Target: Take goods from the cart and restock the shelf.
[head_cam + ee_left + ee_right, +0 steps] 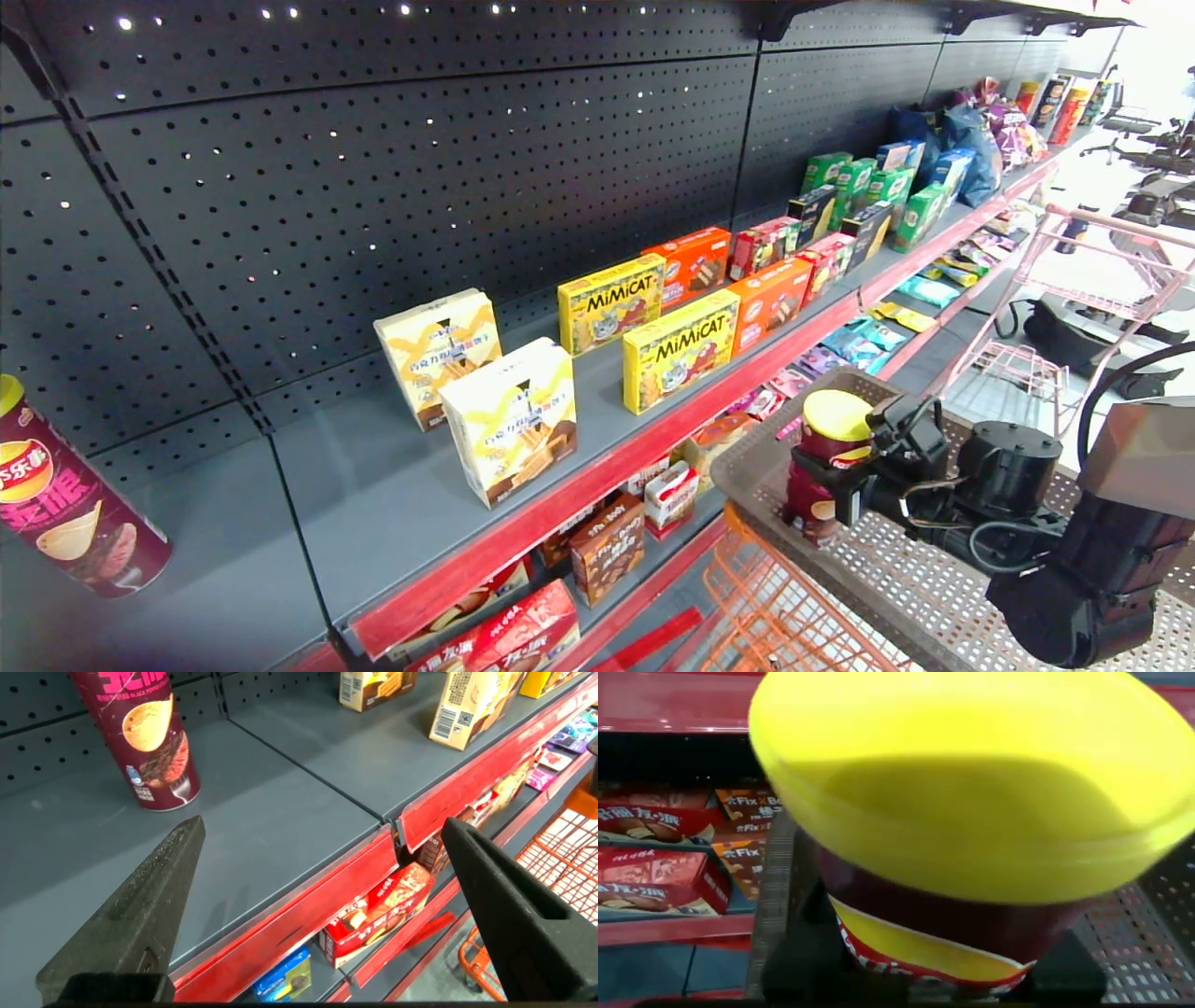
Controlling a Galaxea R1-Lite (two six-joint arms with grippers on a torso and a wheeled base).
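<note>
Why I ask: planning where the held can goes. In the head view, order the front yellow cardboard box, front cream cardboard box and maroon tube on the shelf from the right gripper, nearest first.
From the right gripper, shut on the yellow-lidded can:
1. front yellow cardboard box, mid-shelf
2. front cream cardboard box, further left
3. maroon tube, far left

The can (971, 793) I hold is blurred, its lid cropped at the top edge; the shelf can (65, 504) is cut off at the left edge.
</note>
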